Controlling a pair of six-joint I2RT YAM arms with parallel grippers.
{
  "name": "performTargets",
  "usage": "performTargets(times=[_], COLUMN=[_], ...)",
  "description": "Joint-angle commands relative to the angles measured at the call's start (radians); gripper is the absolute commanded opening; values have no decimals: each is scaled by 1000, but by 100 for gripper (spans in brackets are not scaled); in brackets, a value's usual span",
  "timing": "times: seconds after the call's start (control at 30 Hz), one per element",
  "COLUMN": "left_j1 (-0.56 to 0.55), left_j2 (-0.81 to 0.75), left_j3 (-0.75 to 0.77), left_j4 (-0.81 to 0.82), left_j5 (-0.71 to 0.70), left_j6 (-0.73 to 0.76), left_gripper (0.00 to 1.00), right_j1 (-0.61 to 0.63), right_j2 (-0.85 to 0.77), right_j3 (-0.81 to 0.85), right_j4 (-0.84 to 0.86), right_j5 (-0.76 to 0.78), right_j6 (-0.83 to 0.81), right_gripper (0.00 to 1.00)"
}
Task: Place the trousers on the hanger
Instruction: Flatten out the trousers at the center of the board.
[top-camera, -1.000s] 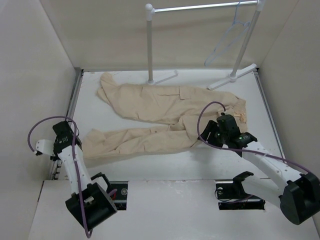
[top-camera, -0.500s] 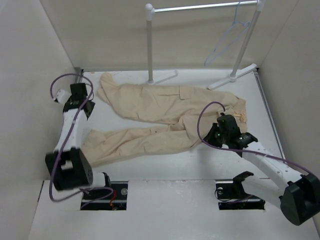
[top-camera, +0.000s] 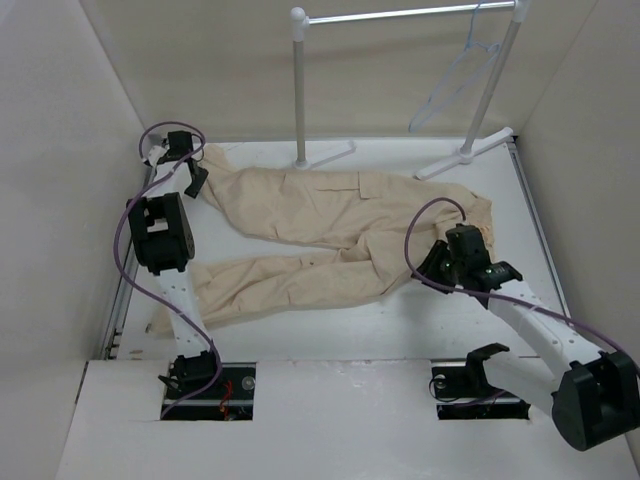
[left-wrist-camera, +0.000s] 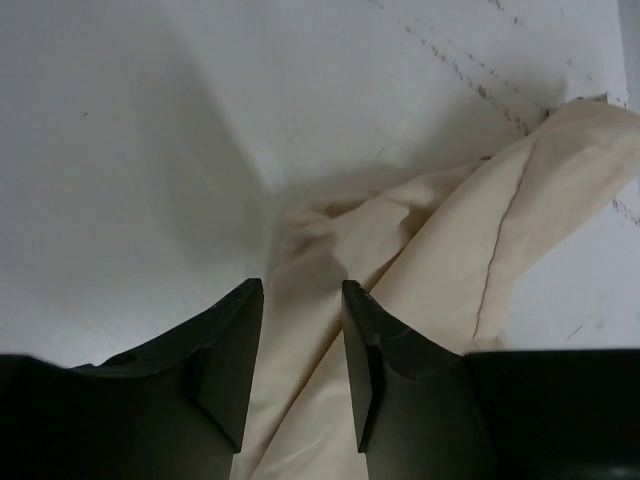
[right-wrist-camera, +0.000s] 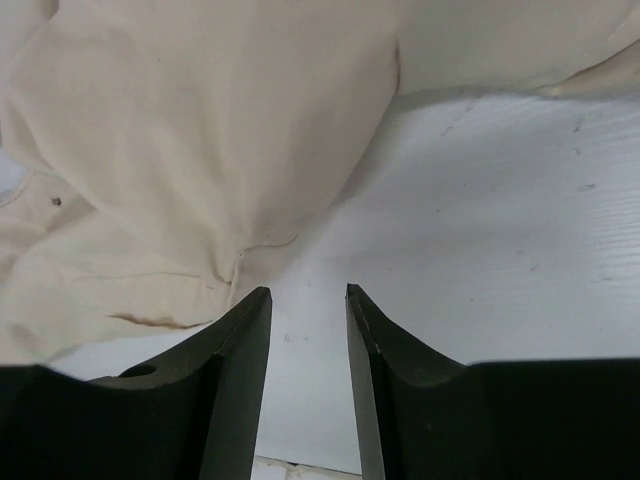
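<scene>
Trousers (top-camera: 330, 215): one; hanger (top-camera: 448, 88): one; left hand (left-wrist-camera: 303, 290), right hand (right-wrist-camera: 308, 292): two.

The long, soft cloth cargo trousers (top-camera: 330, 215) are plain beige with no pattern, apart from a faint brownish streak (right-wrist-camera: 150, 322) near one seam. The slim, wire-like triangular hanger (top-camera: 455, 85) is whitish and translucent. The thick tubular garment rail stand (top-camera: 299, 90) is white, and its crossbar (top-camera: 400, 14) is silvery. The flat table (top-camera: 400, 320) is white with faint grey scuffs (left-wrist-camera: 470, 80). The left arm (top-camera: 160, 232) and right arm (top-camera: 530, 318) are black and white, with purple cables (top-camera: 125, 250).
</scene>
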Motion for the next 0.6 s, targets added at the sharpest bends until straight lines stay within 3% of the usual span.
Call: performTargets(times=[0.0, 0.1, 0.17, 0.4, 0.57], left_j1=[10, 21, 24, 30, 16], left_j2=[58, 76, 12, -347, -491], left_j3=[99, 115, 90, 10, -77], left_j4=[-25, -41, -45, -73, -107], left_j5=[3, 3, -9, -112, -171], left_j6=[-8, -32, -48, 13, 60], left_gripper=[32, 8, 2, 0, 2], right_j1=[-36, -78, -105, -106, -106], right_j2=[6, 13, 30, 58, 55], right_j3=[50, 54, 54, 47, 27], right_j4=[-12, -6, 2, 52, 72], right_j5=[34, 42, 45, 54, 34], right_j6=[-19, -21, -11, 13, 5], right_gripper=[44, 51, 54, 54, 54])
